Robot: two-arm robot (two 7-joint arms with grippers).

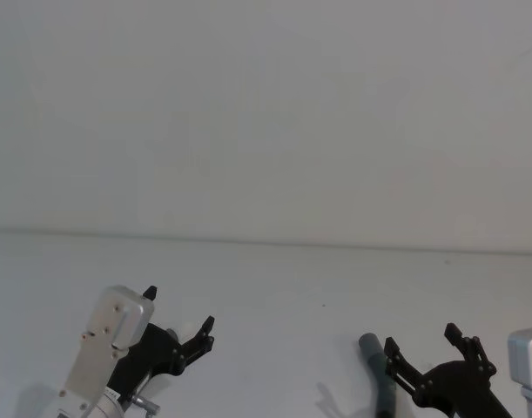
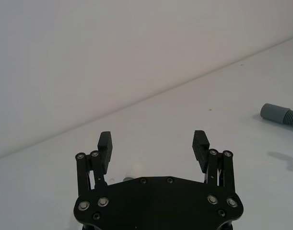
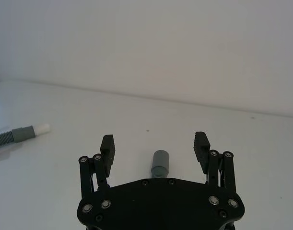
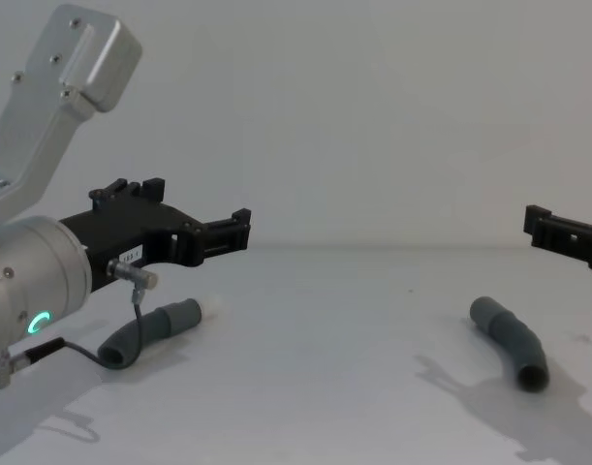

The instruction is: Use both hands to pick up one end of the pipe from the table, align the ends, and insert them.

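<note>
Two grey corrugated pipe pieces lie apart on the white table [image 1: 283,287]. The one with the narrow white-tipped end [image 4: 158,327] rests on the left, under my left gripper [image 2: 153,143], which hovers above it, open and holding nothing. The other piece, with the wider plain grey socket end [image 4: 512,341], lies on the right. Its socket [image 3: 160,162] shows below and between the spread fingers of my right gripper [image 3: 155,143], which is open too and hangs above it. The head view has the left gripper [image 1: 178,310] and right gripper [image 1: 422,340] at the bottom, with the socket piece [image 1: 376,366] beside the right one.
A plain pale wall [image 1: 266,113] rises behind the table's far edge. The left arm's silver wrist housing [image 4: 58,107] and a thin black cable [image 4: 73,344] hang near the white-tipped piece. White table surface stretches between the two pieces.
</note>
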